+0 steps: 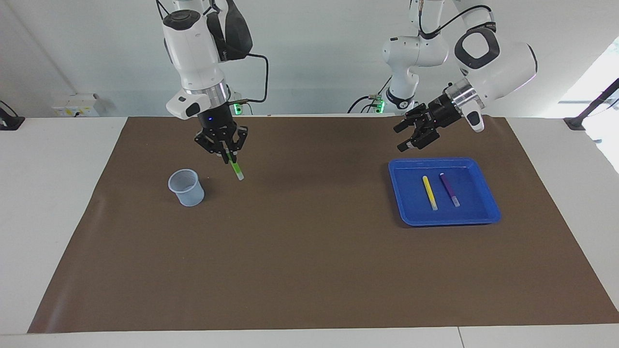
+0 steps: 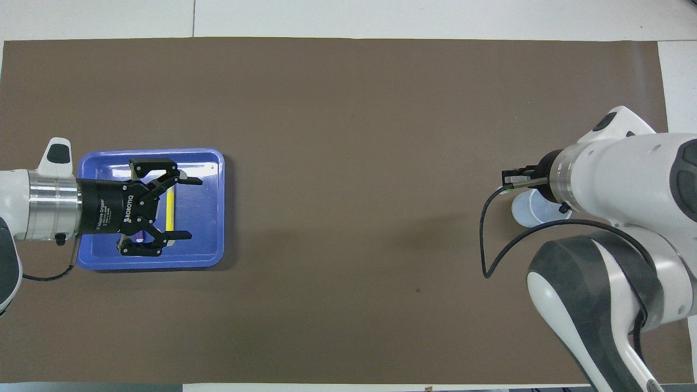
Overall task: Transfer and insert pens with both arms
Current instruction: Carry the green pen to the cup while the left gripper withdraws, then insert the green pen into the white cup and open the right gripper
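My right gripper point(image 1: 226, 152) is shut on the green pen point(image 1: 236, 170). The pen hangs tilted, pale end down, over the mat just beside the translucent cup point(image 1: 184, 187). In the overhead view the right gripper point(image 2: 509, 178) shows at the cup's point(image 2: 529, 211) rim and the pen is almost hidden under it. The yellow pen point(image 1: 430, 192) and the purple pen point(image 1: 449, 189) lie side by side in the blue tray point(image 1: 488, 210). Raised over the tray point(image 2: 215, 163), my left gripper point(image 1: 400, 138) point(image 2: 193, 208) stands open and holds nothing. It partly covers the yellow pen point(image 2: 170, 209).
A brown mat point(image 1: 309, 270) covers most of the white table. A cable loops from the right wrist point(image 2: 487, 245). My white arms with green-lit bases stand at the table's edge.
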You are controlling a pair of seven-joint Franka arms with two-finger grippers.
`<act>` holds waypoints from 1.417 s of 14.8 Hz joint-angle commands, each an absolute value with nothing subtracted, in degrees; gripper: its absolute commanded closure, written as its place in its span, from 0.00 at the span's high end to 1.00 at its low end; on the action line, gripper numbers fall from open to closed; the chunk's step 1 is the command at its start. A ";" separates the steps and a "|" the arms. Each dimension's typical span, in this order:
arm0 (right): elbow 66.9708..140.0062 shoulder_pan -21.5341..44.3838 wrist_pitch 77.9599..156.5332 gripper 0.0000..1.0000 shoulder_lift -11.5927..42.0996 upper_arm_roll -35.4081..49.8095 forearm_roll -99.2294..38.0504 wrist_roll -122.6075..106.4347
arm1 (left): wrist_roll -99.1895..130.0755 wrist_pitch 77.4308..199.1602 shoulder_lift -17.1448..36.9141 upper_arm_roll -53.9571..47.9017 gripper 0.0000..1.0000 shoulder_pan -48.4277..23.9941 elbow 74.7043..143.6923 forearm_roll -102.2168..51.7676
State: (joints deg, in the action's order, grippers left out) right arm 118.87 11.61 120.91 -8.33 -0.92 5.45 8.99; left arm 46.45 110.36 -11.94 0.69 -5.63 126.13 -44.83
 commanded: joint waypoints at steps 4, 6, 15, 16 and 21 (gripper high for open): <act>124.44 11.34 122.78 0.00 -11.95 -9.13 7.73 -1.22 | 23.51 109.60 -9.23 0.53 1.00 -0.02 127.62 -32.97; 127.95 11.34 125.84 0.00 -13.18 -11.68 7.73 -2.28 | 12.62 110.12 -8.01 0.53 1.00 1.57 127.44 -27.81; 135.79 11.25 137.90 0.00 -11.17 -13.97 6.86 -2.02 | -5.79 121.80 0.25 0.35 1.00 1.93 127.00 -5.74; 135.79 11.25 138.07 0.00 -10.73 -14.24 6.77 -1.93 | -7.54 123.21 1.48 0.44 1.00 1.93 127.00 -5.02; 136.67 11.25 139.57 0.00 -8.97 -14.59 4.84 -1.50 | -11.16 129.10 4.92 0.53 0.95 1.67 128.05 -4.31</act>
State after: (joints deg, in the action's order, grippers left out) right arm 135.49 11.57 137.78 -9.26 -14.55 5.99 -1.65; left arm -10.26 126.56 3.98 0.19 2.35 127.54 -5.62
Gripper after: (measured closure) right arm 0.824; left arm 0.040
